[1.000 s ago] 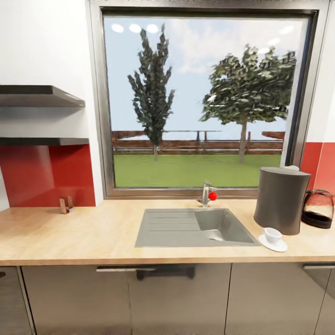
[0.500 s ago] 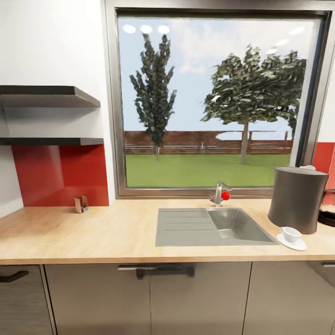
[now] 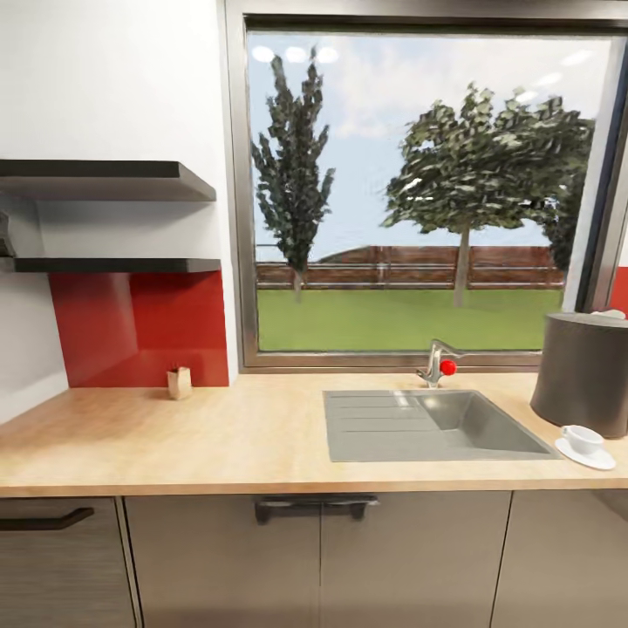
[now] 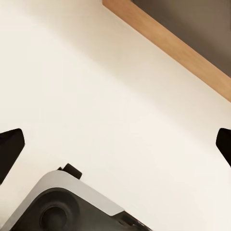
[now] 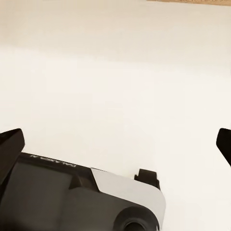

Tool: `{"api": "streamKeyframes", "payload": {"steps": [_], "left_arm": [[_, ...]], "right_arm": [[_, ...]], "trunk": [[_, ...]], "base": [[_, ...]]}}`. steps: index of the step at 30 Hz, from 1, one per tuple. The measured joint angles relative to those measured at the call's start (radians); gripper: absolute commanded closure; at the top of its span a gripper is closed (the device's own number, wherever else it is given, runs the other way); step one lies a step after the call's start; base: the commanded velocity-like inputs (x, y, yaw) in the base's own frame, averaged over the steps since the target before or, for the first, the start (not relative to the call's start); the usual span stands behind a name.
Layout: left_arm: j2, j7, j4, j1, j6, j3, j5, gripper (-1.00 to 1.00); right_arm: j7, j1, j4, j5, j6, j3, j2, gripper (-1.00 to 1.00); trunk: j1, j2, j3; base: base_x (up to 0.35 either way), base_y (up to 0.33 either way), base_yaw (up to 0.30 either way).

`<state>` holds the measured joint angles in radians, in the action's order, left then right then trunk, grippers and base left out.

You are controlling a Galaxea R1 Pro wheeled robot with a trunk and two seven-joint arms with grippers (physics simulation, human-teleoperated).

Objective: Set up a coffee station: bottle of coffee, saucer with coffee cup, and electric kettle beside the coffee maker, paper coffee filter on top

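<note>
the wooden countertop (image 3: 218,436) carries the grey coffee maker (image 3: 583,373) at its right end, with the coffee cup (image 3: 582,438) already on its saucer (image 3: 586,453) just beside it. kettle, filter and coffee bottle look undone; the lower shelf (image 3: 105,179) holds a dark object. the left gripper (image 4: 115,144) and right gripper (image 5: 115,144) hang spread wide and empty over pale floor.

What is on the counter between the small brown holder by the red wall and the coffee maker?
In the head view, the sink with its tap lies between the holder and the coffee maker; the rest is bare counter.
</note>
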<state>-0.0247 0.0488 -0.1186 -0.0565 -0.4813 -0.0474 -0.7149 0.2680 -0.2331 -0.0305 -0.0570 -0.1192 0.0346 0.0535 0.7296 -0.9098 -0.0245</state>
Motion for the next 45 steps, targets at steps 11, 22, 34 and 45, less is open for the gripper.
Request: {"api": "streamKeyframes", "payload": {"steps": [11,22,34,45], "left_arm": [[-0.001,0.0,0.0,0.0,0.0,0.0,0.0,-1.0],[-0.001,0.0,0.0,0.0,0.0,0.0,0.0,-1.0],[-0.002,0.0,0.0,0.0,-0.002,0.0,0.0,-1.0],[-0.002,0.0,0.0,0.0,-0.003,0.0,0.0,-1.0]], "right_arm": [[-0.001,0.0,0.0,0.0,-0.001,0.0,-0.001,-1.0],[-0.002,0.0,0.0,-0.001,-0.007,0.0,0.0,-1.0],[-0.027,0.0,0.0,0.0,-0.018,0.001,-0.002,-1.0],[-0.029,0.0,0.0,-0.001,-0.017,0.001,-0.001,-1.0]], "trunk": [[0.0,0.0,0.0],[0.0,0.0,0.0],[0.0,0.0,0.0],[0.0,0.0,0.0]], "base": [[0.0,0.343,0.0],[0.0,0.343,0.0],[0.0,0.344,0.0],[0.0,0.344,0.0]]}}
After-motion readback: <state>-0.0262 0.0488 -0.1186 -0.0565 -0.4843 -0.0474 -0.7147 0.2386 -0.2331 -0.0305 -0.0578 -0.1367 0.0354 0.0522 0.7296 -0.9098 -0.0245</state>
